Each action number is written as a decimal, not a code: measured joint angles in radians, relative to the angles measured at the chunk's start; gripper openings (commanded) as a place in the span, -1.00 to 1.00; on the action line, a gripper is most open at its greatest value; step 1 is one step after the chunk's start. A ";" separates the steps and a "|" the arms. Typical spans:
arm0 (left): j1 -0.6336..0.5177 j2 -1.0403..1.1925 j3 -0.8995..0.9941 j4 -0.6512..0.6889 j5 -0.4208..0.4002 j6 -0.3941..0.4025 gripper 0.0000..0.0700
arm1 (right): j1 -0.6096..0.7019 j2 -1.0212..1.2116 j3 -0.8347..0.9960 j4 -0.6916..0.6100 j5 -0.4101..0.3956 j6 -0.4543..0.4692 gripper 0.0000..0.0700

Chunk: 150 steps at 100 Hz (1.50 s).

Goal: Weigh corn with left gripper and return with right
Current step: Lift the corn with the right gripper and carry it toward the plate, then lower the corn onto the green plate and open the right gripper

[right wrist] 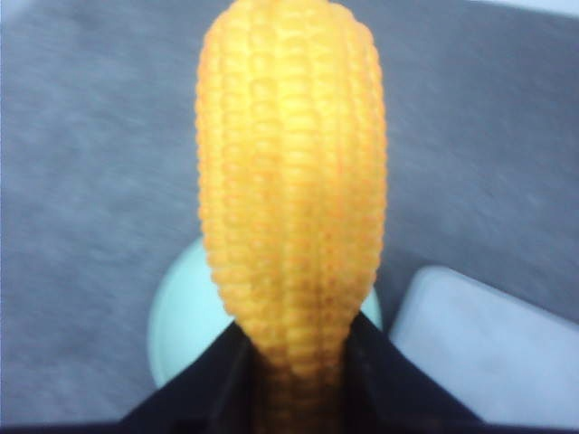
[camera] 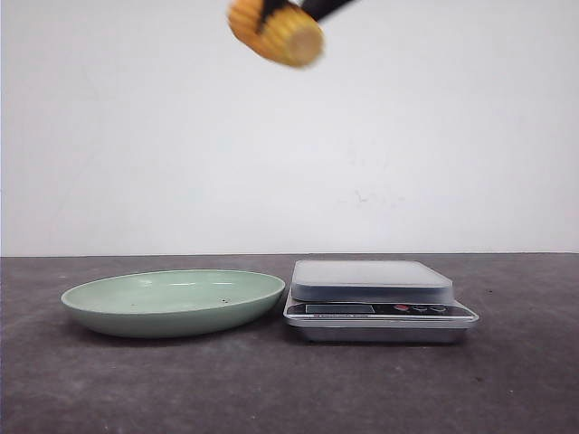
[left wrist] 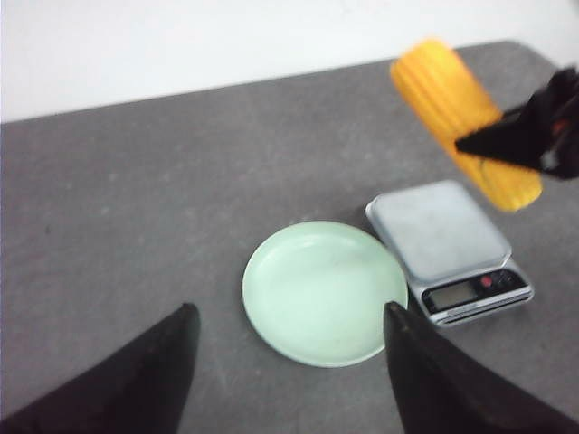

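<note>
The yellow-orange corn [camera: 276, 34] hangs high in the air above the table, its flat cut end facing the front camera. My right gripper [right wrist: 294, 339] is shut on the corn [right wrist: 291, 181], one black finger on each side of its near end. In the left wrist view the corn [left wrist: 457, 108] floats above the scale with a right finger [left wrist: 511, 140] across it. My left gripper [left wrist: 288, 316] is open and holds nothing, high above the green plate [left wrist: 280, 307].
A pale green plate [camera: 99, 303] sits on the dark table at left. A silver kitchen scale [camera: 371, 280] with an empty pan stands right beside it. Behind both is a white wall.
</note>
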 measured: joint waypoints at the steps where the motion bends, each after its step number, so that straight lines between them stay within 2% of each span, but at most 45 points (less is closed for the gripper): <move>1: 0.000 -0.001 0.000 0.000 0.000 0.000 0.11 | 0.004 0.001 0.001 0.012 0.000 0.000 -1.00; 19: 0.000 -0.033 0.000 0.000 -0.001 -0.013 0.11 | 0.044 0.058 0.004 0.137 -0.002 0.002 -1.00; 47: 0.000 -0.113 0.000 -0.017 -0.001 -0.058 0.11 | 0.046 0.255 0.004 0.139 -0.021 0.019 -1.00; 65: 0.000 -0.144 0.000 -0.062 -0.005 -0.089 0.11 | 0.046 0.365 0.004 0.198 -0.045 0.053 -1.00; 99: 0.000 -0.158 -0.011 -0.135 -0.005 -0.116 0.11 | 0.046 0.511 0.004 0.233 -0.053 0.100 -0.99; 104: 0.000 -0.162 -0.011 -0.135 -0.005 -0.117 0.11 | 0.046 0.523 0.003 0.235 -0.055 0.106 -0.88; 118: 0.000 -0.164 -0.012 -0.135 -0.005 -0.123 0.11 | 0.045 0.534 0.003 0.239 -0.056 0.111 -0.27; 134: 0.000 -0.164 -0.012 -0.135 -0.009 -0.123 0.11 | 0.045 0.534 0.003 0.257 -0.047 0.113 -0.05; 150: 0.000 -0.164 -0.012 -0.135 -0.031 -0.123 0.11 | 0.042 0.534 0.003 0.258 -0.047 0.113 0.37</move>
